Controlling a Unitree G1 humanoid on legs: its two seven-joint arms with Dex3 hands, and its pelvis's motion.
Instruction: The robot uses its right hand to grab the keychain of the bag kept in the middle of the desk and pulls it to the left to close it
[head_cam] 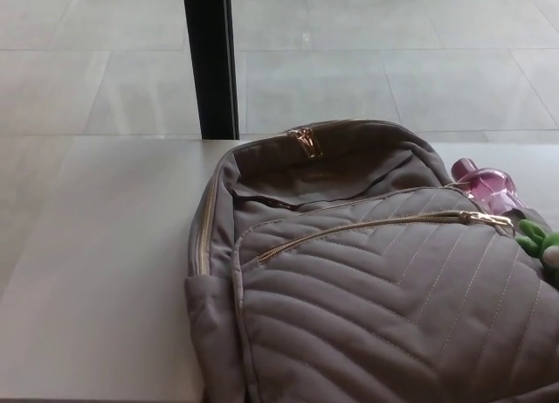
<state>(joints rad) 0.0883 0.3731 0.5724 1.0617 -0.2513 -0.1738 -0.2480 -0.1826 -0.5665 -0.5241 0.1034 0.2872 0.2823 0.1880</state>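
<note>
A grey quilted backpack (376, 289) lies on the pale desk (96, 272), filling the right half of the head view. Its front pocket zip (367, 225) runs in gold from lower left to upper right, with the gold slider and pull (489, 219) at the right end. A pink bottle and a green plush charm (540, 243) lie beside that pull at the bag's right edge. A second gold zip pull (304, 141) sits at the top of the bag, where the main compartment is zipped shut. Neither hand shows.
A black vertical post (210, 60) stands behind the desk's far edge, just left of the bag's top. Grey floor tiles (393, 62) lie beyond the desk. The bag reaches the picture's right and lower edges.
</note>
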